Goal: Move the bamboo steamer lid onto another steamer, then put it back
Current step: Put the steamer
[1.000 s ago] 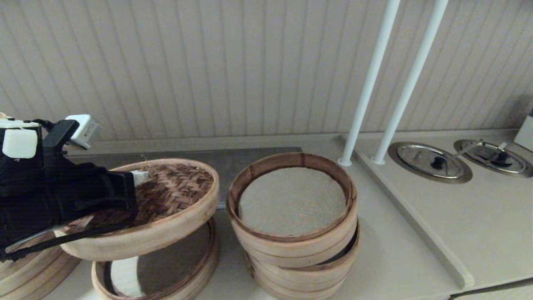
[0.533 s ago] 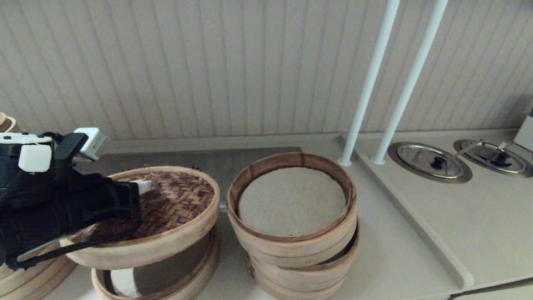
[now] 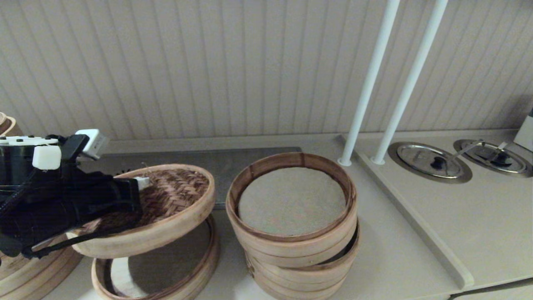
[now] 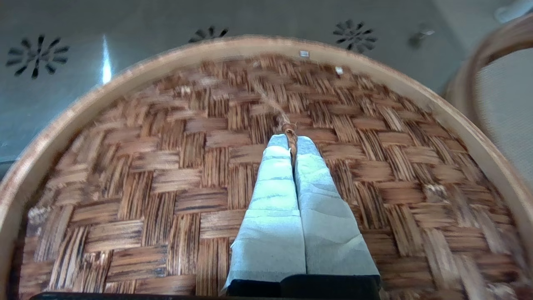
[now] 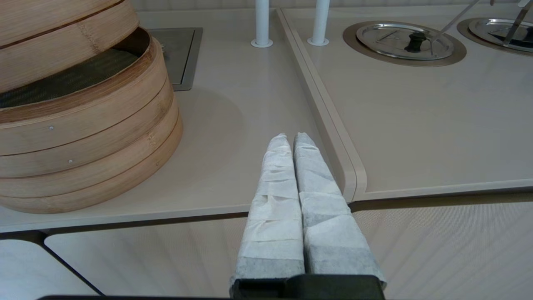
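left gripper point(image 4: 290, 143) pinches lid point(image 3: 166, 200) loop (tilted) | over tray point(image 3: 195, 266) | right gripper point(image 5: 291, 143) closed, seemingly idle

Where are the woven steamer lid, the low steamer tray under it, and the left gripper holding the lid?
bamboo steamer lid point(image 3: 175, 191): head view, on its dark woven top.
low steamer tray point(image 3: 206, 260): head view, on its right rim wall, below the lifted lid.
left gripper point(image 4: 290, 143): left wrist view, between the fingertips pinching the lid's knot loop.

Head view high, facing counter, wrist views close, sharing stacked steamer point(image 3: 291, 233)
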{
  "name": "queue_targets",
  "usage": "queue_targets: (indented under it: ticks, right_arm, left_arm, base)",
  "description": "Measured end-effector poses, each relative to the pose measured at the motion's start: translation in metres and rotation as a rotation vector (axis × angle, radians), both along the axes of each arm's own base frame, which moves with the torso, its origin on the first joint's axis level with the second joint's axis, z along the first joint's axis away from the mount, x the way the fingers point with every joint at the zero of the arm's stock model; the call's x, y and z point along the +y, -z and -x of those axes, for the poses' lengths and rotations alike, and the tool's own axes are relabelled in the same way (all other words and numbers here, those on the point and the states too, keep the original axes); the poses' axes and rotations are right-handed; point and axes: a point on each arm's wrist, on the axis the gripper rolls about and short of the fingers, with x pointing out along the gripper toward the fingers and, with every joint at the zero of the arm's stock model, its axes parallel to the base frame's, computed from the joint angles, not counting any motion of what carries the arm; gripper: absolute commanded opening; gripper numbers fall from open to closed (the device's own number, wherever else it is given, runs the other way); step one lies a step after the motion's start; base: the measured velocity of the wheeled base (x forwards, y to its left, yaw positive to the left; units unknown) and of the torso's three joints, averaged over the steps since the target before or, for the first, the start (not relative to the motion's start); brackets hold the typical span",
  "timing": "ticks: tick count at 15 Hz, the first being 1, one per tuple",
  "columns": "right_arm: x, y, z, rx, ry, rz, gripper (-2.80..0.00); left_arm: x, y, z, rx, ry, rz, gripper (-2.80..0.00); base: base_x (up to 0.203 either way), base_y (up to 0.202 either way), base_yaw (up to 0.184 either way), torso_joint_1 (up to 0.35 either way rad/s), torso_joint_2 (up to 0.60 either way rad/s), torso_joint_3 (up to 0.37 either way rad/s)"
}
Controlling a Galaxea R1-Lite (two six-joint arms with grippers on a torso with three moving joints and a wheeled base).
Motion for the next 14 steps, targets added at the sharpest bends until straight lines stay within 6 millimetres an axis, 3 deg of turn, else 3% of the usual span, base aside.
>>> queue_targets:
  ticks: [14]
  right_arm:
    - [0.0,0.0,0.0,0.0,0.0,0.0,-2.8]
  left_arm:
    - [0.001,0.035,-0.008,0.114,0.064,-0.002,-2.8]
  base:
    - [0.0,0.0,0.0,0.0,0.0,0.0]
